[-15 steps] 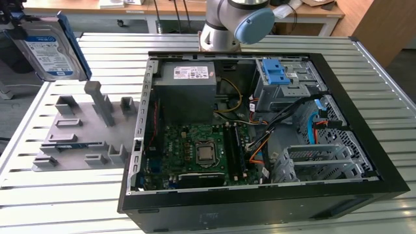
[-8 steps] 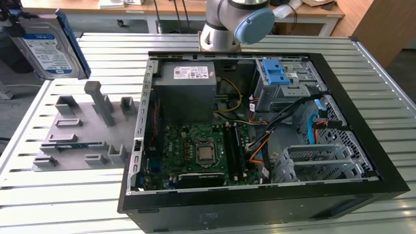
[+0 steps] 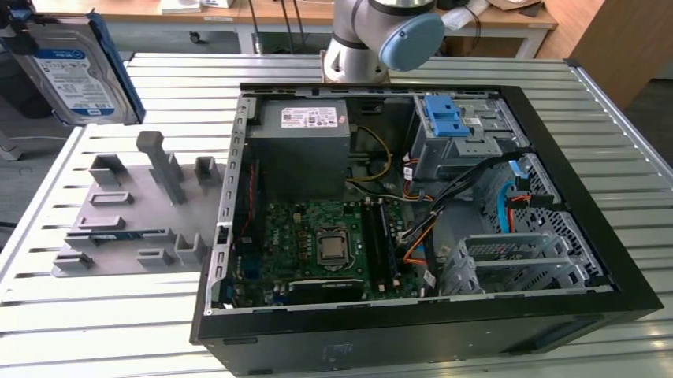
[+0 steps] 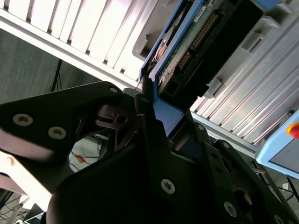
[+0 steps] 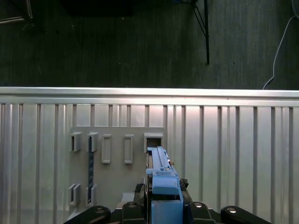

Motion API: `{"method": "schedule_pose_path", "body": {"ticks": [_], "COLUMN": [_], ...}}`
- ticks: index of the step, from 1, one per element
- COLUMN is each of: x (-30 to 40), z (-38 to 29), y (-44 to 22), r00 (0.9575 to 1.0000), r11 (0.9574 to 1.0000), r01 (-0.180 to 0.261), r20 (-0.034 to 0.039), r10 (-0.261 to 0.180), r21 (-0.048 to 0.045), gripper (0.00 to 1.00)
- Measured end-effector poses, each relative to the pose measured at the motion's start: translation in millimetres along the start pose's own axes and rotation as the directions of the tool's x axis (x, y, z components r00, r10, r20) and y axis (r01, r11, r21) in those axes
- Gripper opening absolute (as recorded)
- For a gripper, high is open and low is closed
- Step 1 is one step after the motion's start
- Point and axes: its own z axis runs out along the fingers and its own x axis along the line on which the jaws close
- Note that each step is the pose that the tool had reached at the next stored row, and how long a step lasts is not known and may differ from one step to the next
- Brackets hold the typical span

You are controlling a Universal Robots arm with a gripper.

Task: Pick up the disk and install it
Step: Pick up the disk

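The disk (image 3: 76, 69), silver with a white-and-blue label and blue rails, hangs upright in the air at the exterior view's far left, above and behind the grey fixture plate (image 3: 137, 213). In the first wrist view its blue rail (image 5: 161, 173) shows edge-on over the fixture's slots (image 5: 117, 149). The second wrist view shows the disk's circuit-board side (image 4: 194, 39). My gripper (image 4: 156, 116) is shut on the disk, its black fingers (image 4: 145, 126) clamped against the blue rail. The gripper (image 5: 164, 209) also shows in the first wrist view.
An open black computer case (image 3: 589, 283) lies on the slatted metal table (image 3: 94, 331). Inside it are a grey power-supply box (image 3: 299, 146), a motherboard (image 3: 326, 244), a grey cage with a blue latch (image 3: 455, 126) and loose cables. The arm's base (image 3: 379, 39) stands behind the case.
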Motion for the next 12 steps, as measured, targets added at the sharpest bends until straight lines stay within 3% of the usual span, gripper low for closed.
{"method": "schedule_pose_path", "body": {"ticks": [12], "x": [-0.1], "z": [-12.0], "y": [0.1], "r00": [1.0], "r11": [1.0], "r01": [0.0], "r20": [0.0], "r10": [0.0], "r21": [0.0001], "gripper": [0.36]}}
